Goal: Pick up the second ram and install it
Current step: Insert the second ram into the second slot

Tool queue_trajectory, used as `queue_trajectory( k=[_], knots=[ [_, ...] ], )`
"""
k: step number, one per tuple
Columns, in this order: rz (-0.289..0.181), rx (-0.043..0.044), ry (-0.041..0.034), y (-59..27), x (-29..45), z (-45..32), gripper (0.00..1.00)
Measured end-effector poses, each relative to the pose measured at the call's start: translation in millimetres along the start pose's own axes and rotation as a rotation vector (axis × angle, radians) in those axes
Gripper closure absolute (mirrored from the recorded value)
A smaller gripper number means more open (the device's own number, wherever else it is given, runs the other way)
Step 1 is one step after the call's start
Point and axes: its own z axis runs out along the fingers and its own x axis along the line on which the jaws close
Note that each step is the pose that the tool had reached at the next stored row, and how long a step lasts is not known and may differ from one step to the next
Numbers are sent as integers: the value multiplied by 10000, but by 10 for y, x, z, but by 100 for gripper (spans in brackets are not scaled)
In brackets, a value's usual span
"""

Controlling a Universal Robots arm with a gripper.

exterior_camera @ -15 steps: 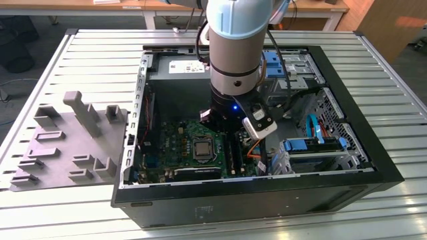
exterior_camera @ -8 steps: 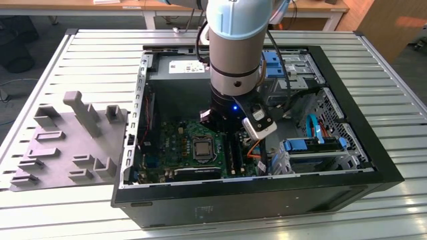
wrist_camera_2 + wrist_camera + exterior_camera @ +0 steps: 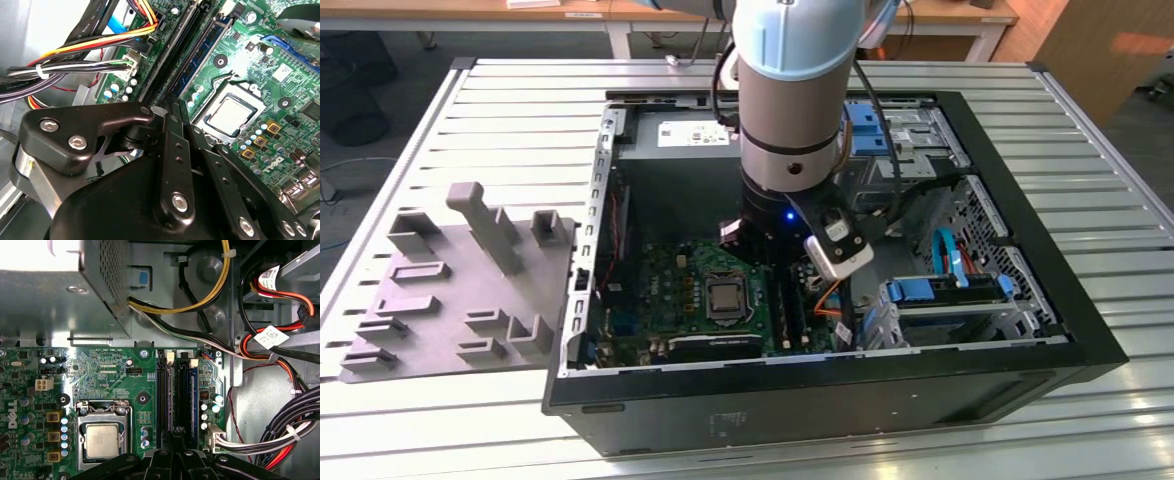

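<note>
My gripper (image 3: pixel 172 440) is low over the RAM slots (image 3: pixel 175 390) of the motherboard (image 3: pixel 720 300), near the CPU socket (image 3: pixel 102 440). The fingers look clenched together — whether a second RAM stick sits between them, I cannot tell. I judge: press straight down, evenly — watch the cables (image 3: pixel 280 435).

Robotics lab or workshop. Open computer case (image 3: pixel 1014 330) lies on slatted metal bench (image 3: pixel 520 110) beside grey moulded fixture tray (image 3: pixel 454 290) (slots for parts). Robot arm (image 3: pixel 790 110) overhead; wooden desks (image 3: pixel 947 20) behind; bare grey floor.
</note>
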Motion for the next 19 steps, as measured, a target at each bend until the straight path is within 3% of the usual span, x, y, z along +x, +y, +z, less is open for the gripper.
queue_trajectory(
  k=[5,8,13,19],
  knots=[
    [2,-33,2,-1,0,5,88],
    [9,-153,4,-1,0,9,88],
    [15,-231,4,-1,1,12,88],
    [16,-248,6,-2,2,26,88]
  ],
)
